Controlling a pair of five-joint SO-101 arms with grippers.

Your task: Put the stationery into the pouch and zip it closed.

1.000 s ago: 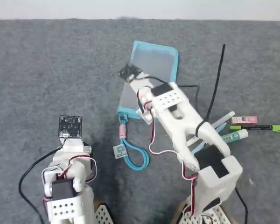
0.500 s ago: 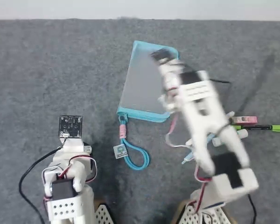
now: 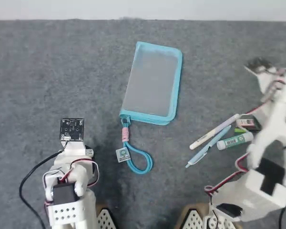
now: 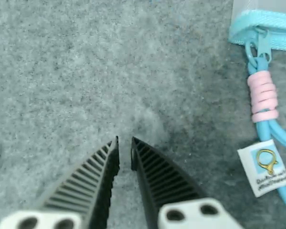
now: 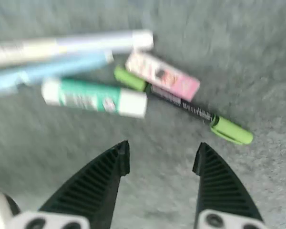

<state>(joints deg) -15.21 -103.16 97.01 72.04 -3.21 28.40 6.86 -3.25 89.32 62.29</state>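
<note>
Right gripper (image 5: 163, 145) jaws wide, empty, above green pen (image 5: 229, 130), pink eraser (image 5: 163, 76), glue stick (image 5: 93, 97). Left gripper (image 4: 125, 140) nearly closed, empty, near pouch (image 3: 152, 83) strap (image 4: 262, 93).

Soft, even light fell from overhead across the grey mat (image 3: 47, 62). My left gripper (image 4: 124, 139) cast a faint dark patch to its right; the green pen (image 5: 181, 102) threw a thin shadow.

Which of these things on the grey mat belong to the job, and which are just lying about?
Job: pouch, white pen, blue pen, green-and-white tube, pink eraser, green-capped marker.
Just there: grey mat, tag on the pouch's strap.
</note>
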